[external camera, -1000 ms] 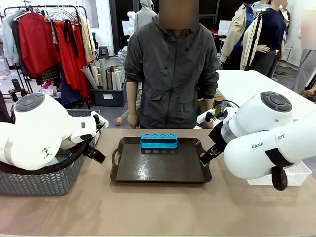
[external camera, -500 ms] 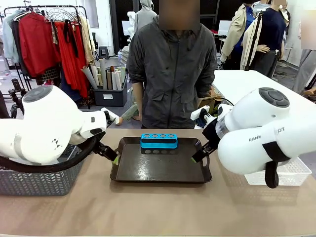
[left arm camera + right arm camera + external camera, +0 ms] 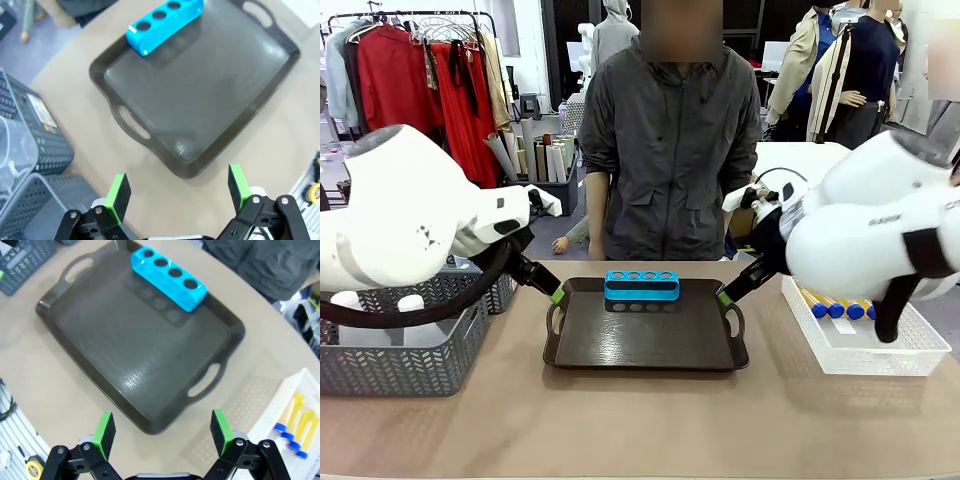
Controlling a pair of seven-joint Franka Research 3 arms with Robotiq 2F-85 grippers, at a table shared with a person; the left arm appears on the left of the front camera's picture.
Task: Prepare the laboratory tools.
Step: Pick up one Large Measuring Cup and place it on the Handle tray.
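Yellow tubes with blue caps [image 3: 835,306] lie in a white basket [image 3: 910,352] at the table's right; the right wrist view shows the tubes [image 3: 296,416] too. Two pale tops [image 3: 408,304] stick up inside the grey basket [image 3: 410,365] on the left. A clear vessel [image 3: 11,150] sits there; which tool it is I cannot tell. My left gripper [image 3: 557,293] hangs open over the tray's left handle. My right gripper [image 3: 724,296] hangs open over the right handle. Both hold nothing, as their green pads [image 3: 119,190] [image 3: 220,426] stand wide apart.
A dark brown handled tray [image 3: 650,345] lies mid-table with a blue four-hole rack [image 3: 641,286] at its far edge, its holes empty. A person stands close behind the far edge. Bare tabletop runs along the front.
Both arms lifted, and the left swung its gripper inward to the tray's left handle. The right arm rose off the white basket, uncovering the tubes. The left arm rose off the grey basket.
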